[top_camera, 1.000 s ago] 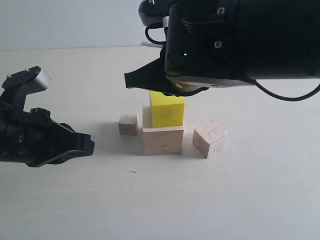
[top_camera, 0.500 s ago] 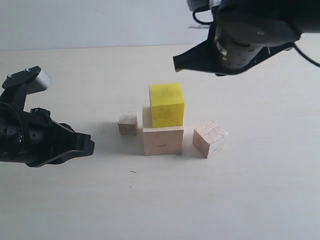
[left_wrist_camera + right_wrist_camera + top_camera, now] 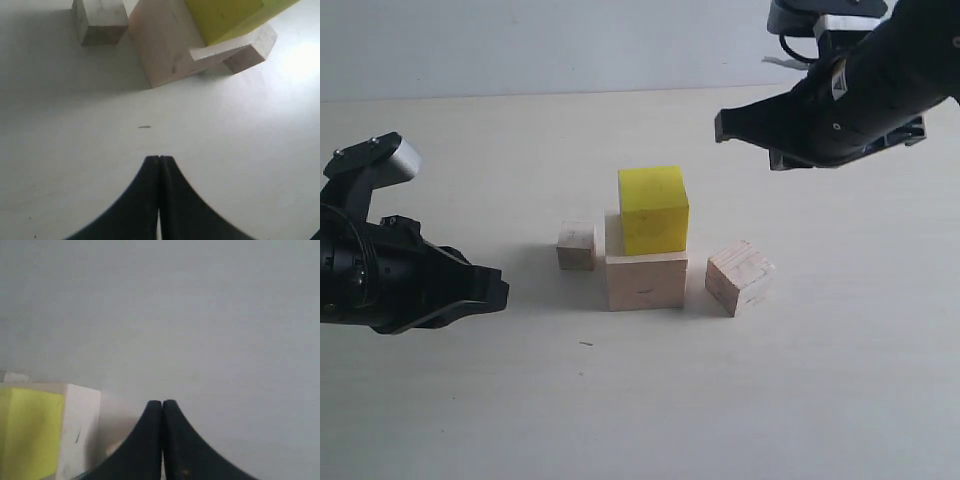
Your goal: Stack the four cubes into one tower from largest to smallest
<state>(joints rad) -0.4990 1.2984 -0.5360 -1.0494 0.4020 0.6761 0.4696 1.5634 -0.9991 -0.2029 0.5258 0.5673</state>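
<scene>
Yellow cube [image 3: 653, 208] sits on large cube [image 3: 645, 282] — right gripper [image 3: 722, 125] hangs well apart.

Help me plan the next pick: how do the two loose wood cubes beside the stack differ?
In the exterior view, the small cube is clearly smaller than the medium cube. The small cube lies left of the large cube, the medium cube right. The small cube faces the camera squarely; the medium cube is turned, corner forward. Both are pale bare wood, on the table, unheld.
</scene>
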